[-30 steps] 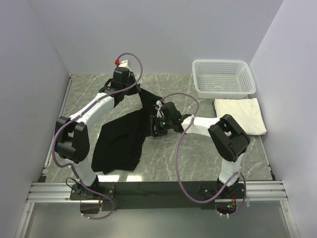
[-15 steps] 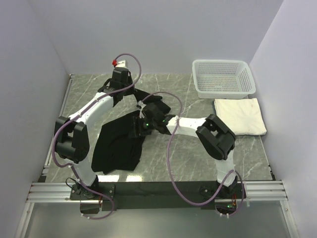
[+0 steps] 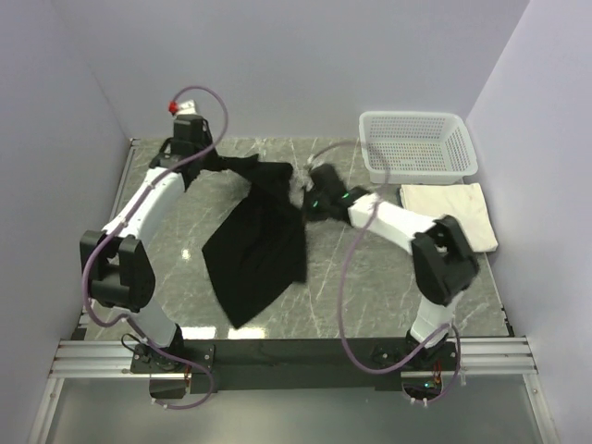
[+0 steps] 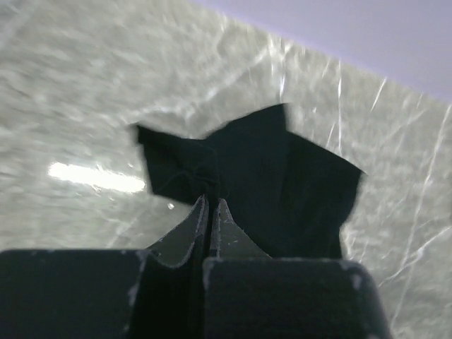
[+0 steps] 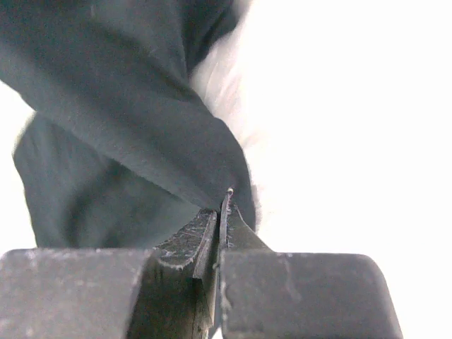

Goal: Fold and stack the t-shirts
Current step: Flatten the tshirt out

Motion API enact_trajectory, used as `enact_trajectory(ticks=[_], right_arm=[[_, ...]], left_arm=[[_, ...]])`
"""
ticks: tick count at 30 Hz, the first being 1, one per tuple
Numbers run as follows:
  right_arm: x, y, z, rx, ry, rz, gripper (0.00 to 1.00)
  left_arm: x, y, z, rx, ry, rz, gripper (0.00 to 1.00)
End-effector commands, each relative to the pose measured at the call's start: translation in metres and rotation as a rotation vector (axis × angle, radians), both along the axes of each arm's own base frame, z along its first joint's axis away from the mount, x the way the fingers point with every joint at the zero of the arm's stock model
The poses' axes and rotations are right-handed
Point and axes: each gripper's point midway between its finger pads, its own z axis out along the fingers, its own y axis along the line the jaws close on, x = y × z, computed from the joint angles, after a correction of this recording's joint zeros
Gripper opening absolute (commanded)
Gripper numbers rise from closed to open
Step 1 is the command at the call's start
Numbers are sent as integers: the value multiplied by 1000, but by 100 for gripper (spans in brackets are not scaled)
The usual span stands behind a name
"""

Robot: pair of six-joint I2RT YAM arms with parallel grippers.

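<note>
Cloth hung slack between the two arms. The black t-shirt (image 3: pixel 259 245) was raised over the far middle of the table (image 3: pixel 370 296), its top edge stretched from left to right. Its lower body trailed toward the near side, where the tail seemed to touch the marble.

At the far left, the left gripper (image 4: pixel 210 201) was clamped tight on a bunched corner of that shirt. The right gripper (image 5: pixel 220 205), near the middle, was likewise pinched closed on a thin edge of the black fabric.

At the right lay the cream-white t-shirt (image 3: pixel 449 217), folded flat just on the near side of the white mesh basket (image 3: pixel 416 146) and well apart from both grippers.

The black tee looked light, limp and prone to twisting, so it would likely sag and swing wherever it was unsupported. Good holds would probably be two shoulder or hem corners, spread wide so the cloth could drape flat. The right pinch looked shallow and might slip.
</note>
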Motion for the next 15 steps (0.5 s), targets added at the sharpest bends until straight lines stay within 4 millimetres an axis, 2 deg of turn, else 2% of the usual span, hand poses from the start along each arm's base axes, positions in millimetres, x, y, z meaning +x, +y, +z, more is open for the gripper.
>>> enact_trajectory(ticks=[1, 2, 3, 4, 5, 6, 7, 8, 9, 10, 11, 12, 14, 15], right_arm=[[58, -55, 135, -91, -360, -114, 0], [65, -72, 159, -164, -430, -136, 0], [74, -77, 200, -161, -519, -161, 0], [77, -83, 221, -181, -566, -180, 0], [79, -97, 243, -230, -623, -210, 0], [80, -102, 274, -224, -686, -234, 0], [79, -109, 288, -243, -723, -258, 0], [75, -117, 315, -255, -801, -266, 0], [73, -127, 328, -273, -840, -304, 0], [70, -132, 338, -276, -873, -319, 0], [62, -138, 364, -263, -950, -327, 0], [59, -141, 367, -270, -969, -323, 0], [47, -146, 383, -258, -1028, -301, 0], [43, -142, 373, -269, -1016, -270, 0]], left_arm=[[7, 27, 130, -24, -287, 54, 1], [6, 29, 147, -26, -321, 54, 1], [5, 34, 162, -26, -349, 62, 1], [3, 37, 194, -26, -412, 64, 1], [0, 43, 209, -25, -440, 76, 1], [-3, 48, 221, -20, -458, 89, 1], [-9, 53, 247, -12, -509, 99, 1], [-13, 60, 260, -4, -532, 114, 1], [-20, 66, 281, 2, -575, 131, 1], [-25, 70, 287, 22, -582, 139, 1], [-32, 74, 298, 31, -600, 151, 1], [-38, 77, 308, 40, -619, 161, 1], [-51, 83, 311, 60, -613, 177, 1], [-56, 84, 311, 61, -610, 178, 1]])
